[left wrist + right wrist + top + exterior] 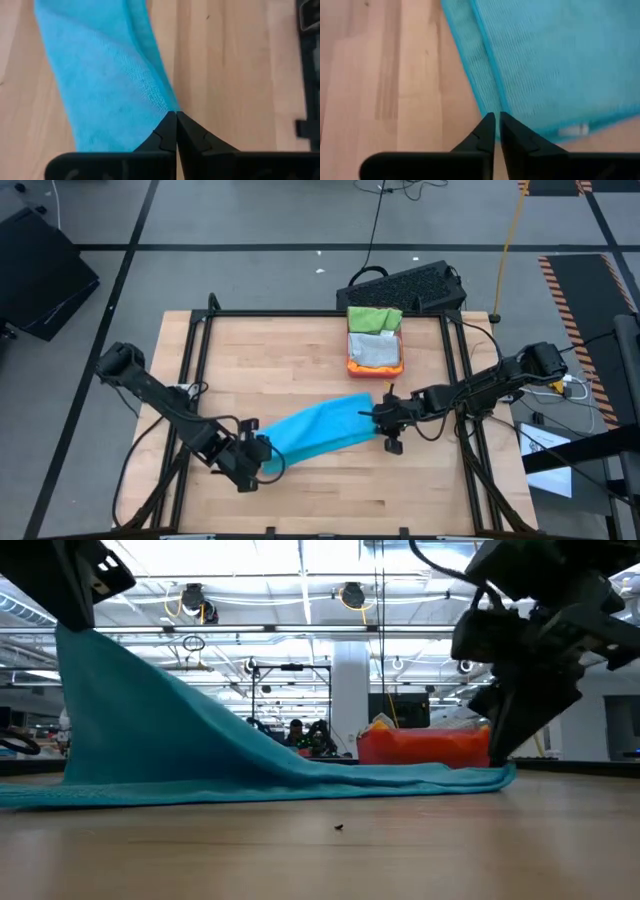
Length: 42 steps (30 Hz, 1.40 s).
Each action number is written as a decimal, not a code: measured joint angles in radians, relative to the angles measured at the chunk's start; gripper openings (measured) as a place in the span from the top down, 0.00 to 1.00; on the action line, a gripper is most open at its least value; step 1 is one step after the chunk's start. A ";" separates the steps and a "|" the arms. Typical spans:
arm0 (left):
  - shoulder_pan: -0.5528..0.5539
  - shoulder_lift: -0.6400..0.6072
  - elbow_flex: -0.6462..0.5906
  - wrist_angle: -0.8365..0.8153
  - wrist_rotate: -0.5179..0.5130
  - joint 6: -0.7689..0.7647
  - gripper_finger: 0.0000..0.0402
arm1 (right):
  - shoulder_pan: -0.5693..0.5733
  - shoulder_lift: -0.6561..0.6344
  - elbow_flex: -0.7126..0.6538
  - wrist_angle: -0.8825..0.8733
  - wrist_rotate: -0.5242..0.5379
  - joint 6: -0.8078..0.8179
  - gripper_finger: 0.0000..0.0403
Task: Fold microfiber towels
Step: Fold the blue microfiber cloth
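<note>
One bright blue towel [320, 430] lies out on the wooden table [300, 360]. Two more towels sit in the orange-red tray [352, 365] well beyond it: a bright green one [374, 318] and a grey one [376, 353]. Two grippers are at work.

The left gripper [262, 454] has its jaws pressed together on one end of the blue towel; in the left wrist view the cloth's edge runs right into the meeting point of the fingertips [170, 131]. In the low view that end is raised off the table and the cloth slopes down from it like a tent.

The right gripper [385, 420] is at the opposite end, its jaws drawn nearly together with only a thin slit between them. In the right wrist view the tips sit at the towel's hem, and whether cloth is pinched between them I cannot tell. That end lies low on the wood.

The blue towel is stretched into a long narrow band between the two grippers, with a fine ribbed weave and a lengthwise fold ridge.
</note>
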 joint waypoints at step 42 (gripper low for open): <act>0.066 -0.131 -0.008 0.003 -0.340 -0.114 0.98 | -0.052 0.512 0.394 0.267 0.026 -0.356 0.68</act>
